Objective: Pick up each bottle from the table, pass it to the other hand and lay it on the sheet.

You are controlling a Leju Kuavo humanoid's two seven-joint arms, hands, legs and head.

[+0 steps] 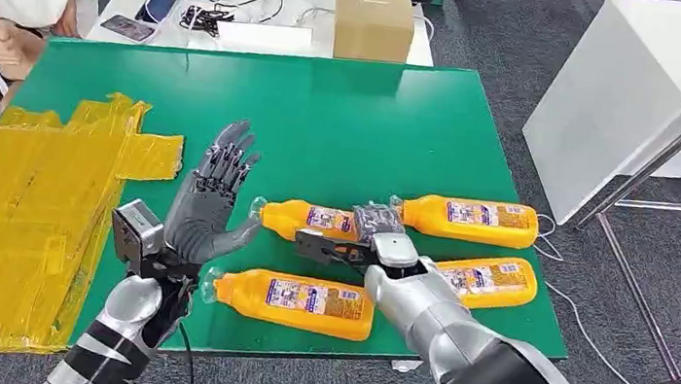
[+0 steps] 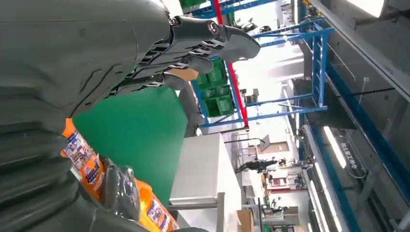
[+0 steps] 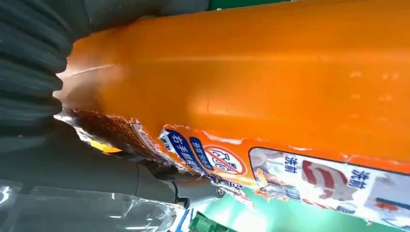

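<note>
Bottle (image 1: 306, 218) on the counter (image 1: 345, 124), my right hand (image 1: 360, 243) clamped round it; left hand (image 1: 210, 198) raised beside it, fingers (image 1: 228, 154) spread, empty.

A workshop or factory hall: blue steel racking (image 2: 309, 63) with green crates (image 2: 217, 92) stands beyond the left hand (image 2: 72, 58), grey carpet (image 1: 492, 44) underfoot.

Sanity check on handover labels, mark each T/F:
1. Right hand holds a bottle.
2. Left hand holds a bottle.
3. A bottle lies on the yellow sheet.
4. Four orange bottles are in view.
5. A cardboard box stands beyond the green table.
1. True: the right hand grips an orange bottle.
2. False: the left hand is open, holding nothing.
3. False: the yellow sheet bears no bottle.
4. True.
5. True: the cardboard box stands on the white table behind.
</note>
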